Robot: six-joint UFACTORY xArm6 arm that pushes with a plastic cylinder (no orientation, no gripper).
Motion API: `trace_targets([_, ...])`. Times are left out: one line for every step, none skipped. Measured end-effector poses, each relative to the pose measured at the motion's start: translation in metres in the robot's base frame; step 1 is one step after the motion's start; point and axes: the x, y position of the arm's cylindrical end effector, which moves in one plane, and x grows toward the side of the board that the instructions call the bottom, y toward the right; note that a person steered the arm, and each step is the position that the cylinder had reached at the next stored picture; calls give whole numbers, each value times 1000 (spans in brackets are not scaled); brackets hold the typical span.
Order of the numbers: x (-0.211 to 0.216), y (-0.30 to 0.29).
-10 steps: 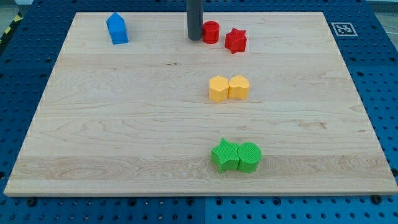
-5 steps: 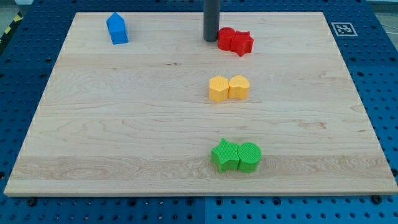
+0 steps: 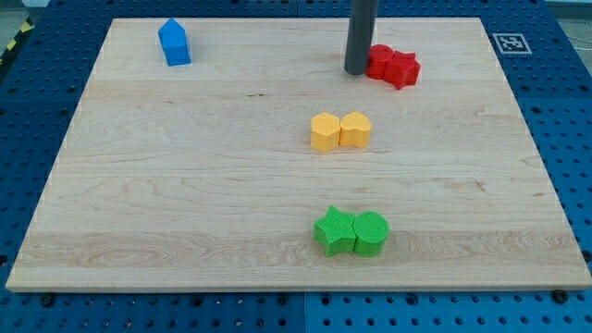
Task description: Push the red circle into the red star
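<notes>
The red circle (image 3: 380, 60) and the red star (image 3: 403, 68) sit pressed together near the view's top, right of centre, the circle on the left. My tip (image 3: 356, 70) is at the lower end of the dark rod and touches the red circle's left side.
A blue house-shaped block (image 3: 174, 43) stands at the top left of the wooden board (image 3: 185, 185). Two yellow blocks (image 3: 339, 130) touch each other mid-board. A green star (image 3: 334, 230) and a green circle (image 3: 371, 233) touch near the bottom. A marker tag (image 3: 508, 43) is at the board's top right corner.
My tip moved to the view's right, pushing the red circle into the red star. Both red blocks then slid further right together.
</notes>
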Motion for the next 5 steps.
trace_targets([0,11])
trace_targets([-1,-20])
trace_targets([-9,-65])
trace_targets([-9,-71])
trace_targets([-9,-71])
